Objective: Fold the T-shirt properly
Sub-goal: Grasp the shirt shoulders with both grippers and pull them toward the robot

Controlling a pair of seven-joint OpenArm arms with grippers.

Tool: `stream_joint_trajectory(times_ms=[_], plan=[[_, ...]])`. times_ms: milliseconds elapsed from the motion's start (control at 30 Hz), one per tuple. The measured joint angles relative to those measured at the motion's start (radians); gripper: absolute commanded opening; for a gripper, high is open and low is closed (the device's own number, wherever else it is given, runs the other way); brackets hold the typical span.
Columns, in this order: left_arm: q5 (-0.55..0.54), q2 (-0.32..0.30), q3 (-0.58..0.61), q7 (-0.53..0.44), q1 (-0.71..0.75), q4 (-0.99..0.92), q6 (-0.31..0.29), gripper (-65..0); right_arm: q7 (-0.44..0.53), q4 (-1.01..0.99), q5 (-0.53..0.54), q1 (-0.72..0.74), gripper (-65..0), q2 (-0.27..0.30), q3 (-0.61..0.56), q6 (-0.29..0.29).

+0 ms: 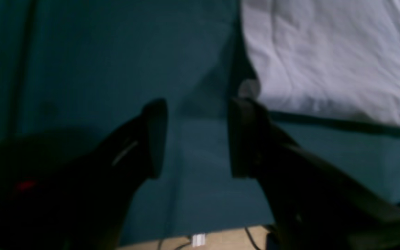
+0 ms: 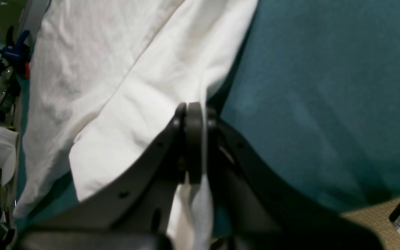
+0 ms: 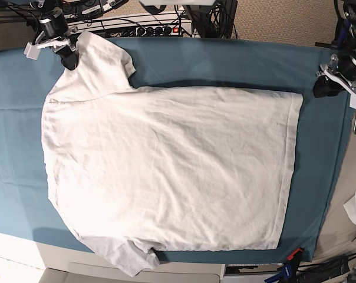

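We are at the very start: the T-shirt [image 3: 166, 171] lies spread flat and unfolded on the worktop [image 3: 319, 177], its hem toward the left arm's side and its neck end toward the right arm's side, one sleeve reaching the far corner and the other hanging at the near edge. Our right hand [image 2: 193, 139] is pressed together and pinching the T-shirt at the far sleeve, with white cloth bunched between and below the fingers [image 2: 194, 118]. Our left hand [image 1: 196, 139] is partly open with nothing in it, hovering over bare worktop just beside the shirt's far hem corner, apart from the cloth. As we judge it, no fold has been made yet; the left hand has yet to take its corner, and every fold remains ahead.
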Motion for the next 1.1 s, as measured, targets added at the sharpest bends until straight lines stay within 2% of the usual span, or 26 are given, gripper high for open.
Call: stream_joint_trajectory(times_ms=[167, 400, 733, 767, 800, 900, 1067, 1100], plan=[[-0.045, -0.003, 0.043, 0.001, -0.019, -0.021, -0.004, -35.8, 0.0, 0.0, 0.0, 0.0, -65.0, 0.0, 0.0, 0.0], [-0.011, 0.012, 0.204, 0.018, -0.09, -0.023, -0.004, -35.8, 0.0, 0.0, 0.0, 0.0, -65.0, 0.0, 0.0, 0.0], [0.033, 0.023, 0.237, 0.016, -0.13, -0.022, -0.003, -35.8, 0.0, 0.0, 0.0, 0.0, -65.0, 0.0, 0.0, 0.0], [0.039, 0.023, 0.237, 0.01, -0.13, -0.022, -0.002, -36.8, 0.0, 0.0, 0.0, 0.0, -65.0, 0.0, 0.0, 0.0], [0.042, 0.023, 0.237, 0.002, -0.13, -0.022, 0.01, -41.4, 0.0, 0.0, 0.0, 0.0, -65.0, 0.0, 0.0, 0.0], [0.062, 0.023, 0.237, -0.016, -0.13, -0.022, 0.035, -65.0, 0.0, 0.0, 0.0, 0.0, -65.0, 0.0, 0.0, 0.0], [0.091, 0.023, 0.238, -0.038, -0.13, -0.022, 0.042, -65.0, 0.0, 0.0, 0.0, 0.0, -65.0, 0.0, 0.0, 0.001], [0.099, 0.023, 0.238, -0.038, -0.128, -0.022, 0.041, -65.0, -0.001, 0.0, -0.002, 0.0, -65.0, 0.0, 0.0, 0.019]])
